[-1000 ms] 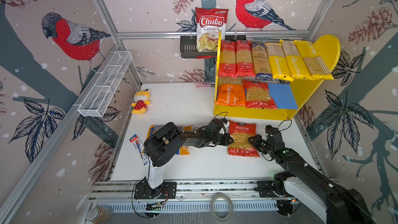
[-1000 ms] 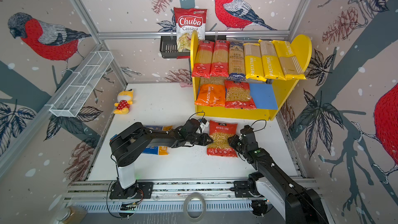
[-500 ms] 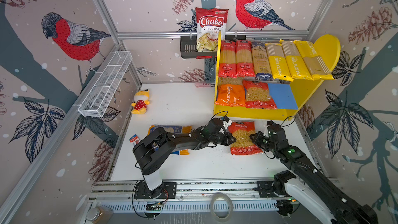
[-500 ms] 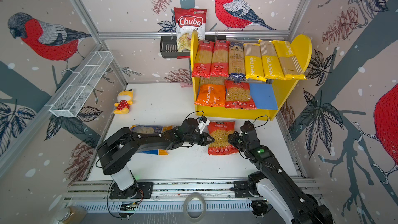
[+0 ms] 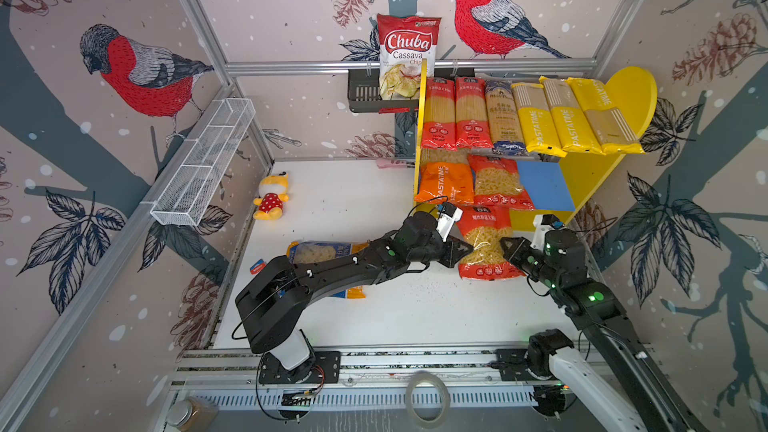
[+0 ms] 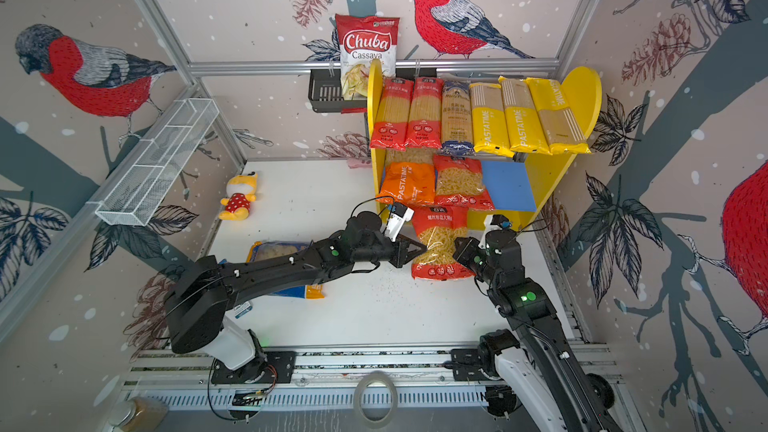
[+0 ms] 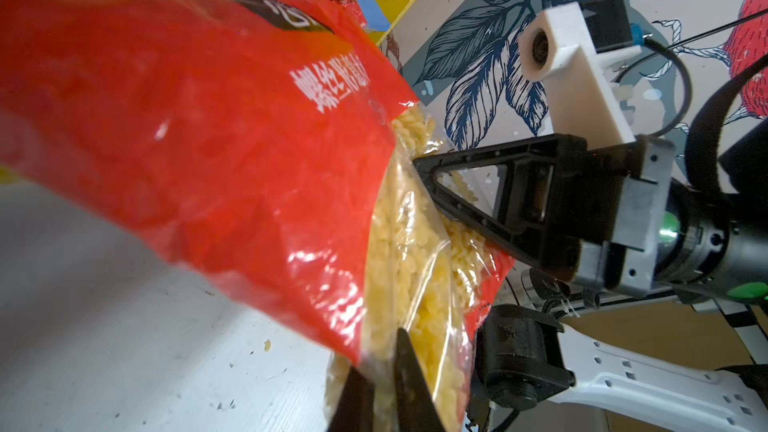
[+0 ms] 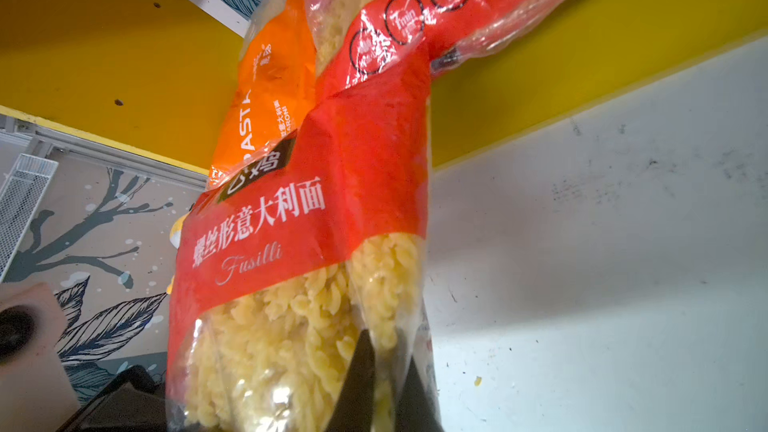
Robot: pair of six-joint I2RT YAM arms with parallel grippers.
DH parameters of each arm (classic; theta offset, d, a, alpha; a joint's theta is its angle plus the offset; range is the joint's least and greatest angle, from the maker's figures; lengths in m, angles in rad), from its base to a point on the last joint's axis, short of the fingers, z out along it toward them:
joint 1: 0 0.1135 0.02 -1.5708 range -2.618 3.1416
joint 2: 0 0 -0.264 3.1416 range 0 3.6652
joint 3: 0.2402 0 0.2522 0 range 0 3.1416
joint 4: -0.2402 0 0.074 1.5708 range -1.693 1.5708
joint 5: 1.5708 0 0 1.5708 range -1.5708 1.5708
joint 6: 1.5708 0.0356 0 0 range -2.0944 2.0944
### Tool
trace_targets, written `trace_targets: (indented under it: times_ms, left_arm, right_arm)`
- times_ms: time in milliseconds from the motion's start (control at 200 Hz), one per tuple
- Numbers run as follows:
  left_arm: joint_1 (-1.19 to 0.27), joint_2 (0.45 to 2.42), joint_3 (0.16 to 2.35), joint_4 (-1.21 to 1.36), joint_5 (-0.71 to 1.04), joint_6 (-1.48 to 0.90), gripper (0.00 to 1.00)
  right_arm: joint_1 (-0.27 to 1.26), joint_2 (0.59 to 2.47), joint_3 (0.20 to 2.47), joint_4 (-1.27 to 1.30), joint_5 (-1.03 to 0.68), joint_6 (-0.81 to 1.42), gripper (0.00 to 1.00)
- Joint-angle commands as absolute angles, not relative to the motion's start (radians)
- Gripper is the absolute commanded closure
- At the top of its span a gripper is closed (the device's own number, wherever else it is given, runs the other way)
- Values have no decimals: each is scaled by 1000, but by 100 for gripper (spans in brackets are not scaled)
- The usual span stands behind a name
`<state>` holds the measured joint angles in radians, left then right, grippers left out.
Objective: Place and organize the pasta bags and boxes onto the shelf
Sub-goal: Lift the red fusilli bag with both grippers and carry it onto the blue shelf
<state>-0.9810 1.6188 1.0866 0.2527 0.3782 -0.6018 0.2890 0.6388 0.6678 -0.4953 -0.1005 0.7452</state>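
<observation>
A red fusilli bag (image 5: 484, 243) (image 6: 440, 243) hangs just in front of the shelf (image 5: 590, 176) (image 6: 552, 176), held at both sides. My left gripper (image 5: 467, 249) (image 7: 382, 384) is shut on its left edge. My right gripper (image 5: 505, 245) (image 8: 384, 376) is shut on its right edge. The bag (image 7: 208, 139) (image 8: 291, 222) fills both wrist views. Several long spaghetti packs (image 5: 519, 118) lie across the shelf's top. An orange bag (image 5: 442, 182) and a red bag (image 5: 496, 180) sit on the blue lower board (image 5: 544, 187). A blue-yellow bag (image 5: 320, 251) lies on the table under my left arm.
A Chuba chips bag (image 5: 407, 56) stands in a black rack (image 5: 363, 91) on the back wall. On the left wall hangs a white wire basket (image 5: 203, 160). A plush toy (image 5: 272, 197) lies at the table's left. A tape roll (image 5: 428, 398) rests on the front rail.
Both grippers have closed on the red fusilli bag's sides and carried it away from the table's middle toward the shelf front. The left arm has stretched further out.
</observation>
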Motion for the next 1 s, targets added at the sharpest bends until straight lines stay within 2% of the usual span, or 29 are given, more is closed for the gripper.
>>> trace_targets:
  times_ms: [0, 120, 355, 675, 810, 996]
  left_arm:
    - [-992, 1655, 1227, 298, 383, -486, 100]
    - [-992, 1736, 1369, 240, 380, -439, 100]
    - [-991, 1829, 1505, 235, 327, -375, 100]
    - [-989, 2097, 1819, 257, 156, -309, 100]
    - [-984, 2247, 2003, 217, 64, -292, 100]
    - [-960, 2421, 2208, 225, 25, -357, 100]
  right_arm:
    - [236, 655, 746, -421, -6, 679, 96]
    - [161, 708, 808, -381, -37, 650, 97]
    - [42, 768, 859, -313, -72, 614, 98]
    - [-116, 902, 819, -2, -31, 687, 98]
    - [-142, 983, 843, 90, 38, 697, 96]
    - [-148, 1124, 880, 185, 85, 675, 84]
